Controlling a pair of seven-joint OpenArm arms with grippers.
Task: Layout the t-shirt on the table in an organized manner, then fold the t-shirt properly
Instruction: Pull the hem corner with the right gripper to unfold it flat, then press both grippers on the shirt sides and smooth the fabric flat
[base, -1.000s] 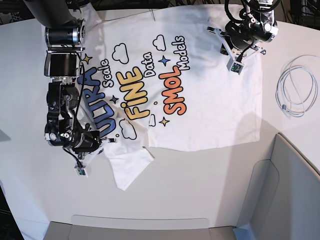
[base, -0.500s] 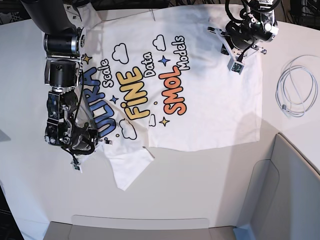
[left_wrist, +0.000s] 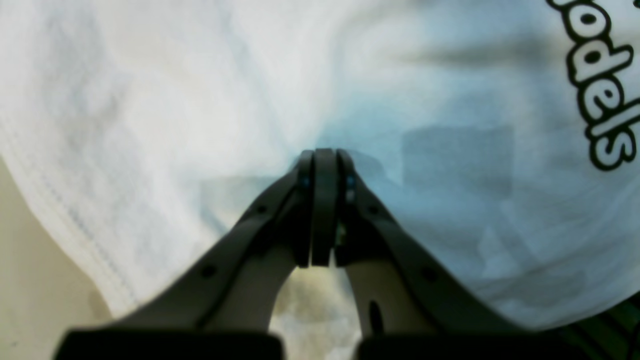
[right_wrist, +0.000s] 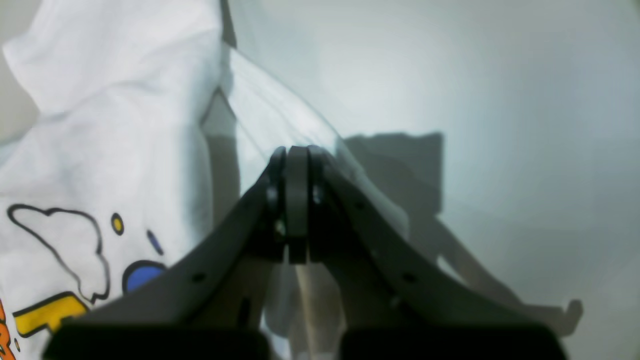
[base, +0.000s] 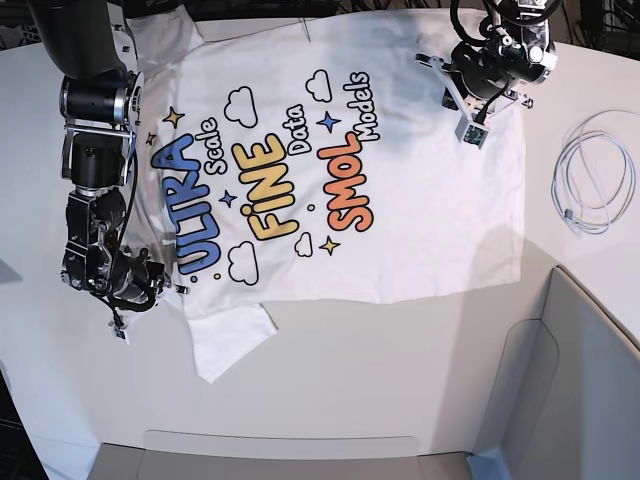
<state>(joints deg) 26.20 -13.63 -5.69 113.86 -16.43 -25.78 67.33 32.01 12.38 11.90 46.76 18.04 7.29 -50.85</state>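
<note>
Hidden and cut off

The right arm (base: 95, 190) covers the t-shirt's (base: 400, 200) side edge; its top hem runs off-frame. Both wrist views are blurred, print (left_wrist: 600, 100) cropped.

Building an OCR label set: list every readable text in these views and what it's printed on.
All on the t-shirt, base view:
"ULTRA", blue
"Scale", white outlined
"FINE", yellow
"Data", white outlined
"SMOL", orange
"Models", white outlined; the left wrist view shows only its end, "odels".
Nothing else readable anywhere.
</note>
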